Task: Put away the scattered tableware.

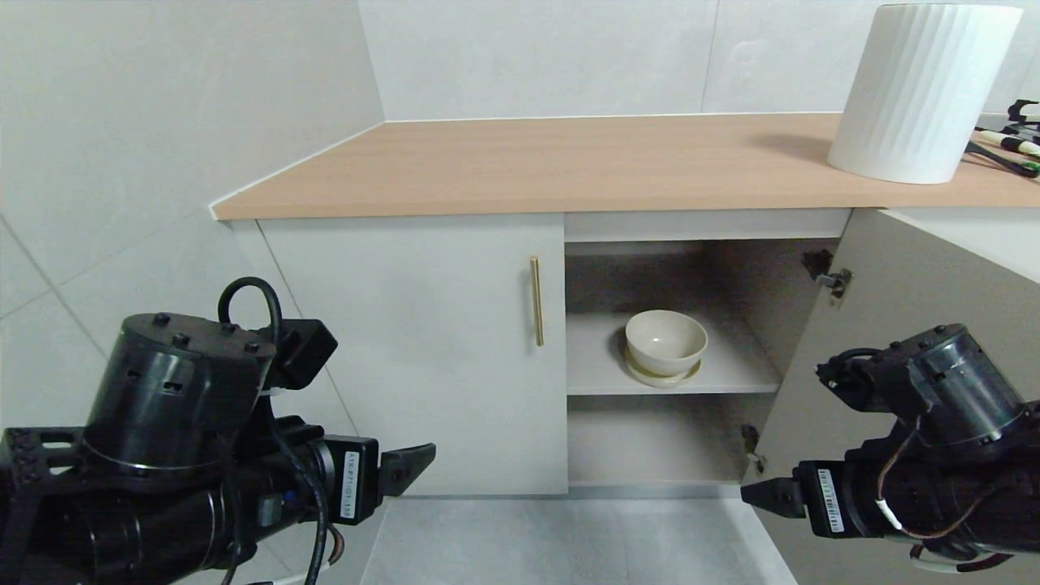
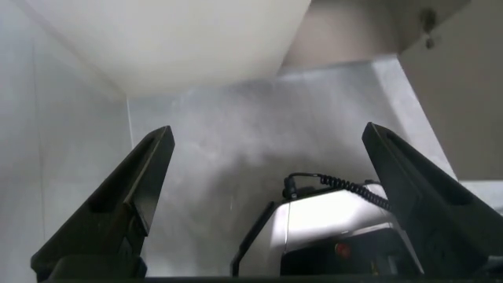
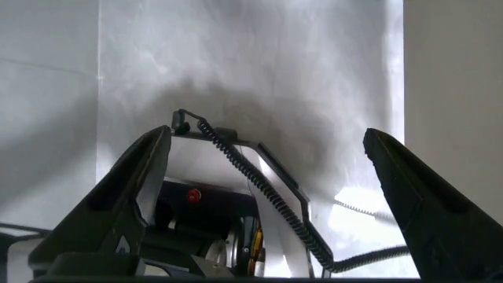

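The cream bowl (image 1: pixel 665 341) sits on a plate (image 1: pixel 660 376) on the open cupboard's middle shelf (image 1: pixel 731 366), under the bench (image 1: pixel 528 171). The left pincer (image 2: pixel 269 132) and right pincer (image 3: pixel 268 135) hang low before the cupboard, both spread wide and holding nothing. The bowl lies higher and farther back, between them and well apart from both.

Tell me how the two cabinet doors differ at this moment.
The left door is shut; the right door is swung open, baring the bowl inside. The left door shows its outer face with a gold handle; the right door shows its inner face with hinges. Both are pale grey.
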Available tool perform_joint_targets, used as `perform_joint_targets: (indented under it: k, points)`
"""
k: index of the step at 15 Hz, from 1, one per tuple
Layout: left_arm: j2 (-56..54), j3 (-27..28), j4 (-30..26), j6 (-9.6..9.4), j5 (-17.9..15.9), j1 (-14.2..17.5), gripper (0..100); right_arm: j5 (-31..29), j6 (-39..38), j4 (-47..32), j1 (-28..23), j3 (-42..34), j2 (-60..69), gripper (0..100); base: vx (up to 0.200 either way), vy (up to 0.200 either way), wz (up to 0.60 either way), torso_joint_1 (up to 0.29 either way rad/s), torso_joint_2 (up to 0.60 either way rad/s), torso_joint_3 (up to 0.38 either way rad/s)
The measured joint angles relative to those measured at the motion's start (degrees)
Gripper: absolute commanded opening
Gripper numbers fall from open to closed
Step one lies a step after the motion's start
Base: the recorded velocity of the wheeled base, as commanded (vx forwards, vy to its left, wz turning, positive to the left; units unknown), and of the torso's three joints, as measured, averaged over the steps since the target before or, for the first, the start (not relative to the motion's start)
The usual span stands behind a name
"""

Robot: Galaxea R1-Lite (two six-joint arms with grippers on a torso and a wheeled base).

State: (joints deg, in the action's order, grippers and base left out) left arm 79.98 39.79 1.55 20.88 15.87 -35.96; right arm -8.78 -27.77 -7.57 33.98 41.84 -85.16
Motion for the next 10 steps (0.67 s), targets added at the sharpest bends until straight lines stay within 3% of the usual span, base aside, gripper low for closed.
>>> perform_joint_targets:
  k: [6, 10]
  points:
    - [0.4, -0.2, 0.0, 0.00, 0.0, 0.0, 100, 0.0, -0.2, 0.1, 0.0, -0.3, -2.0, 100, -0.200, 0.000, 0.00, -0.002, 0.00, 0.002]
    - [0.4, -0.2, 0.0, 0.00, 0.0, -0.1, 100, -0.4, -0.2, 0.1, 0.1, -0.4, -2.1, 100, 0.000, 0.000, 0.00, 0.000, 0.00, 0.000]
